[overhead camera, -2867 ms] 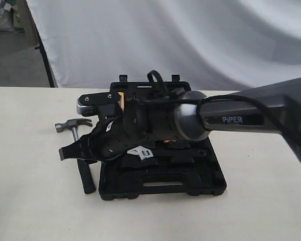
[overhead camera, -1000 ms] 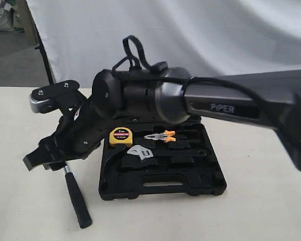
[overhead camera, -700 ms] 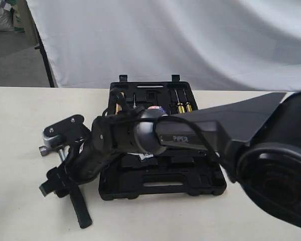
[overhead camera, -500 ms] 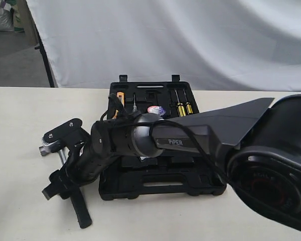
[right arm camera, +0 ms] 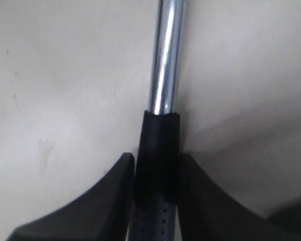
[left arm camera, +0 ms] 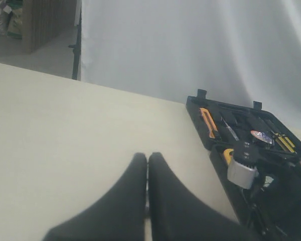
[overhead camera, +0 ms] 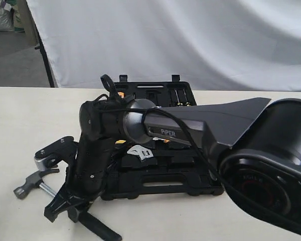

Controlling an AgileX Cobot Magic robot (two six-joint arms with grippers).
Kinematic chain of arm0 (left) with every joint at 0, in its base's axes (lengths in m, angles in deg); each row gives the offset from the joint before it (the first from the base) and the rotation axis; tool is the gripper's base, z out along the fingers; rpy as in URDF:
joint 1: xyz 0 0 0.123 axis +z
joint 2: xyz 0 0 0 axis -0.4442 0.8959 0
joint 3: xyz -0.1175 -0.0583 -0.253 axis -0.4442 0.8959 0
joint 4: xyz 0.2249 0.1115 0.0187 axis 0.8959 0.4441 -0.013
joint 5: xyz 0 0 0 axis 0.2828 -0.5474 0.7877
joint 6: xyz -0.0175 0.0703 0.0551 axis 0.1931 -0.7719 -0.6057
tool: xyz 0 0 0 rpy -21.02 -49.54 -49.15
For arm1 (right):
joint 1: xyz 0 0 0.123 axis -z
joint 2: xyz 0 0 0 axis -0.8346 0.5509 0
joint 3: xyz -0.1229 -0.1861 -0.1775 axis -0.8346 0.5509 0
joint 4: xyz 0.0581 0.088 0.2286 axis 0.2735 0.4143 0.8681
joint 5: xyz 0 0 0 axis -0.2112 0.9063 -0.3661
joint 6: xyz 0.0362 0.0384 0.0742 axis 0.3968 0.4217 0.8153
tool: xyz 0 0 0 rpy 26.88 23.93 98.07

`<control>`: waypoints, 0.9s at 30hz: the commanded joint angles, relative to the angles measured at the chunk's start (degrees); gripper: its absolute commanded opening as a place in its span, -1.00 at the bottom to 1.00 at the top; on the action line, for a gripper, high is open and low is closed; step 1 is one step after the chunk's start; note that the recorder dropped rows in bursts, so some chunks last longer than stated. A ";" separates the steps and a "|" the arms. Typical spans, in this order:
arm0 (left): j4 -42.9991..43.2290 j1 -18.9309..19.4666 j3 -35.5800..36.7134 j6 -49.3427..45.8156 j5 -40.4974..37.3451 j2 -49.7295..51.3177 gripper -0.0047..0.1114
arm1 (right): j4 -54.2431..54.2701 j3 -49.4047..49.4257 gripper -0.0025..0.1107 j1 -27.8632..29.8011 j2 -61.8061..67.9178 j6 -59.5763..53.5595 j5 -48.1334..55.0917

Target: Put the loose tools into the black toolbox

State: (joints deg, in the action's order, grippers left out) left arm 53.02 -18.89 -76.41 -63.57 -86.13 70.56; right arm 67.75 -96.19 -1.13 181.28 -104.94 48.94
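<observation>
Moved: hammer (overhead camera: 26, 186) now nearer counter (overhead camera: 20, 125) front, left of black toolbox (overhead camera: 160, 183).
My right end effector (right arm camera: 156, 159): closed on its handle.
My left end effector (left arm camera: 148, 165): closed, empty.
Risk: heavy head twists in my grip, lands askew.

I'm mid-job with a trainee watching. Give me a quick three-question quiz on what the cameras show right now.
1. True or false: the right gripper is shut on the hammer at its black handle.
2. Where does the adjustable wrench lie? A) in the black toolbox; B) between the right gripper's fingers; C) beside the hammer's head.
3. What does the left gripper hold?
Key: 1 true; 2 A; 3 nothing, its fingers are shut together with nothing between them.
</observation>
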 commanded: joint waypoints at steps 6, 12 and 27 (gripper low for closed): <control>0.25 1.45 -0.15 0.27 0.41 -0.18 -0.91 | -1.58 0.13 -0.96 0.11 -0.77 0.21 13.32; 0.25 1.45 -0.15 0.27 0.41 -0.18 -0.91 | -2.73 7.66 -0.96 0.11 -6.58 -0.04 13.32; 0.25 1.45 -0.15 0.27 0.41 -0.18 -0.91 | -7.32 26.97 -0.96 0.11 -16.13 -1.98 13.32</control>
State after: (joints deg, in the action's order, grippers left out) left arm 53.02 -18.89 -76.41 -63.57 -86.13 70.56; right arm 61.39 -70.16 -1.13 165.82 -106.28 61.68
